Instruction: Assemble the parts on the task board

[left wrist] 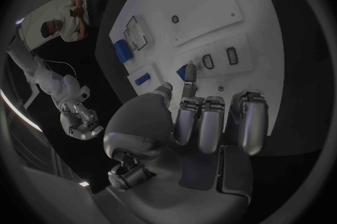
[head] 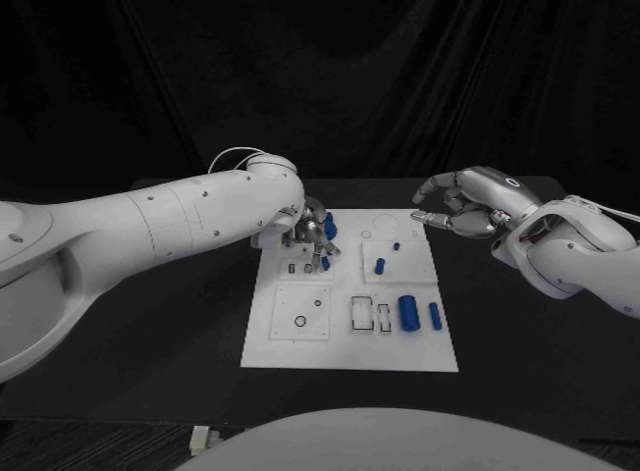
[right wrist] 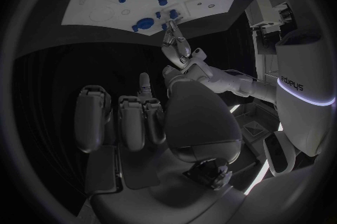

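Nearest me, task board (head: 351, 348) carries several blue parts (head: 408, 316); my left hand (head: 310, 234) pinches one, right hand (head: 457, 203) clenched empty; no legible writing

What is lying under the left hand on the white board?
Under the left hand, the task board shows a blue part at the fingertips and two small dark slots. The board beneath the palm is covered.

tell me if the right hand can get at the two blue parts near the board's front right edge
Probably yes: the right hand hovers empty off the task board's far right corner, and nothing lies over the two blue parts.
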Controlling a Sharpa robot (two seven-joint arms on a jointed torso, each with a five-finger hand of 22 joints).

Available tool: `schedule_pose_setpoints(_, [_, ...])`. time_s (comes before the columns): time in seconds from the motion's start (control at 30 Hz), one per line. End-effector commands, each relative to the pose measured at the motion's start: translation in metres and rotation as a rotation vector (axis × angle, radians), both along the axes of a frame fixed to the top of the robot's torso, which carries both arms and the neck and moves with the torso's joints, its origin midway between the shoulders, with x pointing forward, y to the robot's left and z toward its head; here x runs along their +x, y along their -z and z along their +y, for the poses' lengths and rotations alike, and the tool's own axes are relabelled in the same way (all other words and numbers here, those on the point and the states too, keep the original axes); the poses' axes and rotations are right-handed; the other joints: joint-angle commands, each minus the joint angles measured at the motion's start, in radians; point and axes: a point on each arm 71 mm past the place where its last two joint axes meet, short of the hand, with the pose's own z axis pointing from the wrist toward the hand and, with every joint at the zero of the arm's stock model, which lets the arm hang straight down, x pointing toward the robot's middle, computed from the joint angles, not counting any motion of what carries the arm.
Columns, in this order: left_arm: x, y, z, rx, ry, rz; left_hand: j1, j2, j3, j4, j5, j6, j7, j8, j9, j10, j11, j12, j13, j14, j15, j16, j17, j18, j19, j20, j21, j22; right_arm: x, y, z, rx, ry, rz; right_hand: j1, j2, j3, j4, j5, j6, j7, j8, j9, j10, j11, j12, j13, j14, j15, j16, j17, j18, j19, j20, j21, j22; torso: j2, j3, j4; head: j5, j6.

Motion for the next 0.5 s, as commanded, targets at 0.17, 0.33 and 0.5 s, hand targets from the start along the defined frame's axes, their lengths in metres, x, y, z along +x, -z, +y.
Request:
schedule_pose_setpoints(0.17, [-0.0009,0.0037,-0.0029,-0.003,0.008,0.014,-0.005,0.001,0.007,-0.001,0.006,-0.007,0.002,0.007,0.004,0.108,-0.007,0.003,0.261,0.106,-0.006,0.003,0.263,0.012,-0.011,0.000,-0.005,0.163,0.0006,0.0016,-0.0017,-0.006,0.019,0.013,0.003,0.002,-0.001,0.002,0.004,0.010,0.002,-0.001,-0.002,0.103,0.006,0.003,0.263,0.093,0.006,-0.006,0.213,-0.002,0.029,0.005,-0.006,0.204,0.000,-0.0004,0.0004,-0.002,0.000])
schedule_pose_setpoints(0.33, [-0.0017,0.0068,-0.0035,0.002,0.007,0.022,-0.009,0.002,0.009,0.001,0.004,-0.010,0.002,0.008,0.010,0.108,-0.007,0.003,0.261,0.106,-0.006,0.003,0.263,0.013,-0.019,-0.001,-0.010,0.158,0.0007,0.0017,-0.0019,-0.007,0.020,0.014,0.003,0.002,-0.001,0.002,0.004,0.010,0.002,-0.001,-0.002,0.103,0.006,0.003,0.263,0.093,0.006,-0.006,0.213,-0.002,0.029,0.005,-0.006,0.204,-0.001,-0.0001,-0.0002,-0.002,0.000])
schedule_pose_setpoints(0.5, [-0.0019,0.0097,-0.0035,0.011,0.004,0.030,-0.009,0.002,0.010,0.000,0.004,-0.010,0.002,0.008,0.013,0.108,-0.007,0.003,0.261,0.106,-0.007,0.003,0.263,0.013,-0.019,-0.002,-0.010,0.159,0.0007,0.0019,-0.0018,-0.008,0.020,0.017,0.002,0.002,-0.002,0.003,0.003,0.010,0.002,-0.001,-0.002,0.103,0.007,0.003,0.263,0.093,0.006,-0.007,0.212,-0.002,0.028,0.006,-0.009,0.203,-0.001,-0.0003,-0.0001,-0.003,0.000])
